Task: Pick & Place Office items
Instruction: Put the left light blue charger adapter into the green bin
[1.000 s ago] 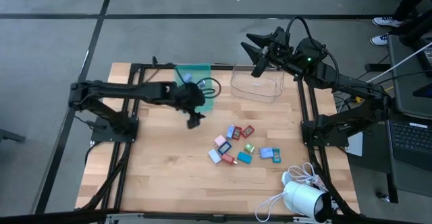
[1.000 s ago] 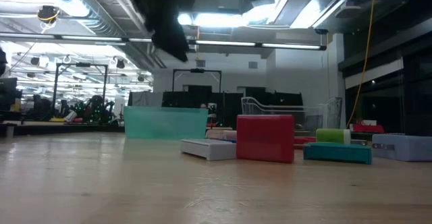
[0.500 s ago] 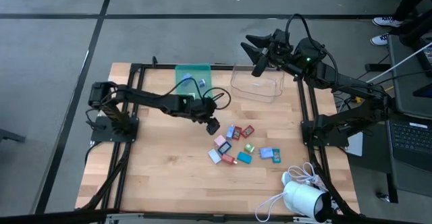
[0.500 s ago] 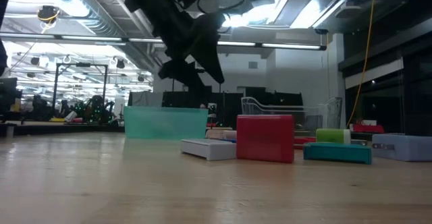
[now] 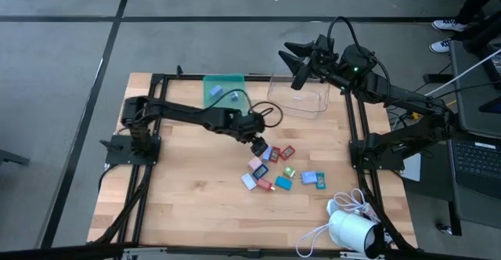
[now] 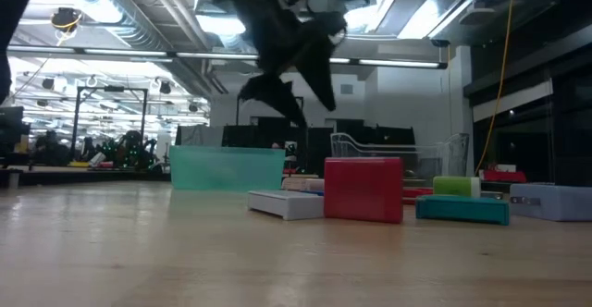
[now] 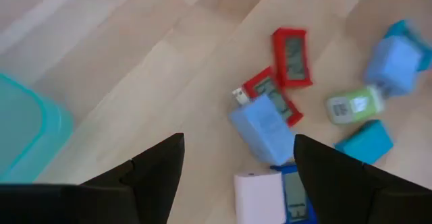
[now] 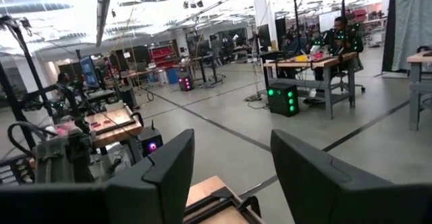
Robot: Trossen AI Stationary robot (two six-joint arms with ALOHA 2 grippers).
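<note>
Your left hand (image 5: pixel 258 145) hangs spread and empty above the far-left fringe of the office items (image 5: pixel 279 167), which lie clustered on the desk (image 5: pixel 188 205) right of centre, toward the right edge. In the left wrist view the closest pieces are a blue block (image 7: pixel 264 126) lying over a red piece (image 7: pixel 272 96), with a white piece (image 7: pixel 259 197) just beside it.

Handling judgement: the pieces look small, rigid and light. Expect them to skid on the wood if nudged, so take one across its short sides, fingers straddling it squarely. The crowding is your main obstacle, since neighbours touch or overlap and a wide hand may drag a second piece.

The teal tray (image 5: pixel 222 91) and the clear bin (image 5: pixel 298 98) sit at the far edge. Your right hand (image 5: pixel 296 56) waits raised beyond the bin, fingers apart, holding nothing.
</note>
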